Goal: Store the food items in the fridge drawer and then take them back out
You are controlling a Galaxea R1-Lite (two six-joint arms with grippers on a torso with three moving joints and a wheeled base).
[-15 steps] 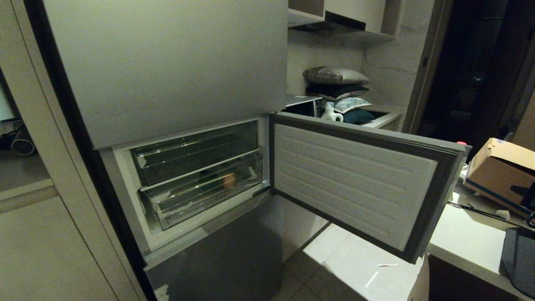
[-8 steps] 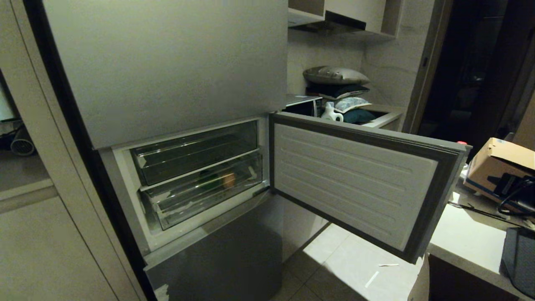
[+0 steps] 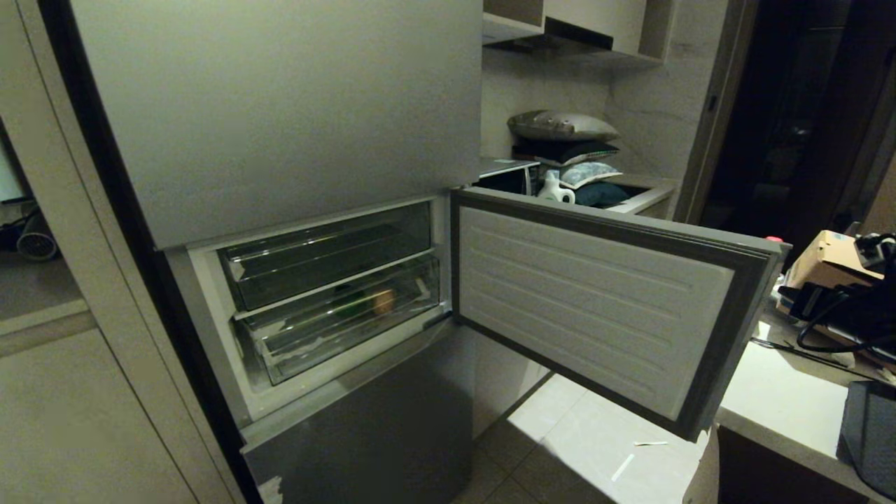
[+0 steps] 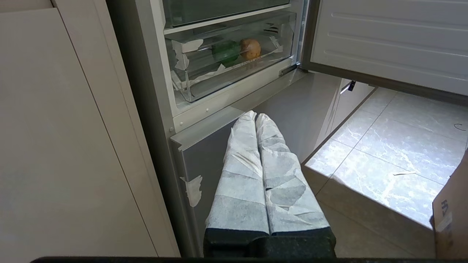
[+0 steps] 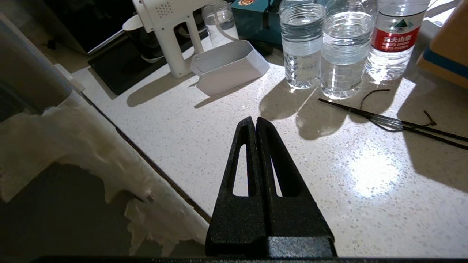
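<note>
Fridge door (image 3: 595,301) is hanging wide open and the fridge drawer (image 3: 336,325) is sitting pushed in, with the round orange-brown food item (image 4: 250,48) lying inside next to a green one (image 4: 225,51). Left gripper (image 4: 256,117) (fingers wrapped in white tape) is pointing at the fridge, pinched together and carrying nothing. Right gripper (image 5: 255,122) is hovering over the counter (image 5: 329,175) near the water bottles (image 5: 338,47), clamped together, also empty.
</note>
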